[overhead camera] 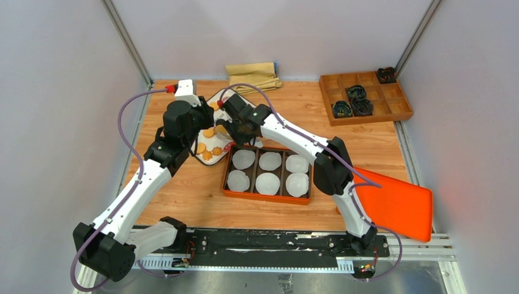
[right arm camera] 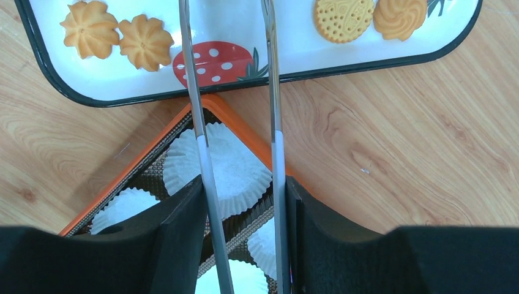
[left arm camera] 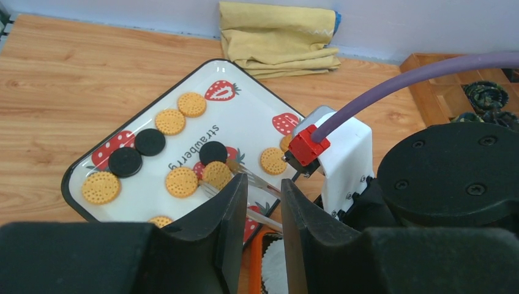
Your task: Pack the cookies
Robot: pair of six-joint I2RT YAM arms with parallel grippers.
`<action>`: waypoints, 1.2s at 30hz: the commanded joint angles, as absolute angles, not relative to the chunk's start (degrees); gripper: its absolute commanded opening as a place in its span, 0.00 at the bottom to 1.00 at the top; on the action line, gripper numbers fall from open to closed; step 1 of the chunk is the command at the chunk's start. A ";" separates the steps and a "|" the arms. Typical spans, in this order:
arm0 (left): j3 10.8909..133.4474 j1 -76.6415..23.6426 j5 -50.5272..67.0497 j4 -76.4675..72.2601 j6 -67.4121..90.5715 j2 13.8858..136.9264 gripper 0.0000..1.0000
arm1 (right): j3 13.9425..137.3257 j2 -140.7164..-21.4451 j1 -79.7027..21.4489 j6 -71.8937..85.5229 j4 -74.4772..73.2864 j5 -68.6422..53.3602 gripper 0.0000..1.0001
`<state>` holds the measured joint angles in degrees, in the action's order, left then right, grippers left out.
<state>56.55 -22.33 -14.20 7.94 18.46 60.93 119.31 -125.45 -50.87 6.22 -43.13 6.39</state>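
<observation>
While the cookies lie spread over the white strawberry-print tray at the back left of the worktop, I see both hands hanging over that tray. Most of the cookies are golden rounds, three are black, and a couple of flower-shaped ones sit near the tray's rim.

My right hand is clamped on a pair of metal tongs, one finger pressed against the outside of each arm. In the left wrist view the tong tips reach to a golden cookie near the middle of the tray. I cannot tell whether they touch it.

My left hand hovers just beside the right one. Its fingers are partly apart with a narrow gap between them, and I see nothing gripped there.

Just beside the tray's near edge is an orange box with six white pleated paper cups in its compartments.

Farther out, a folded yellow cloth lies at the back edge. A wooden divided tray sits at the back right, and a flat orange lid rests at the near right.
</observation>
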 commanded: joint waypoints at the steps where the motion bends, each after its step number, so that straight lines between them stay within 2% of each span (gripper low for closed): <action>1: 57.39 -22.50 -14.42 8.36 18.10 60.31 0.33 | 121.83 -127.18 -51.67 6.88 -45.08 5.67 0.42; 4: 57.39 -22.50 -14.18 8.36 17.89 60.17 0.33 | 123.46 -128.35 -51.68 7.08 -46.05 6.90 0.48; 8: 56.77 -22.50 -14.15 7.80 17.84 59.79 0.34 | 126.63 -130.60 -51.69 7.34 -48.21 9.16 0.46; 9: 56.70 -22.50 -14.15 7.68 17.84 59.80 0.34 | 126.79 -130.92 -51.68 7.40 -48.25 9.29 0.40; 10: 56.61 -22.50 -14.15 7.65 17.76 59.82 0.34 | 126.89 -131.02 -51.68 7.55 -48.26 9.31 0.31; 11: 56.68 -22.50 -14.15 7.65 17.71 59.80 0.34 | 126.91 -131.16 -51.72 7.71 -48.18 9.43 0.17; 12: 56.69 -22.50 -14.15 7.65 17.67 59.77 0.34 | 126.91 -131.21 -51.73 8.07 -48.26 9.74 0.10; 15: 56.69 -22.50 -14.16 7.65 17.67 59.79 0.34 | 126.68 -130.80 -51.75 8.44 -48.33 10.32 0.00; 25: 56.73 -22.50 -11.72 7.63 19.06 60.06 0.33 | 121.02 -122.80 -52.29 5.73 -46.41 13.74 0.00; 33: 56.77 -22.50 -11.42 7.91 18.92 59.81 0.30 | 119.96 -123.54 -50.47 5.87 -47.64 14.33 0.00; 36: 56.86 -22.50 -11.69 8.17 18.81 59.69 0.30 | 121.18 -124.39 -50.53 5.79 -48.55 12.32 0.16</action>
<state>56.55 -22.33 -11.86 8.21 18.74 60.80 120.25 -124.62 -50.96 6.35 -46.59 13.45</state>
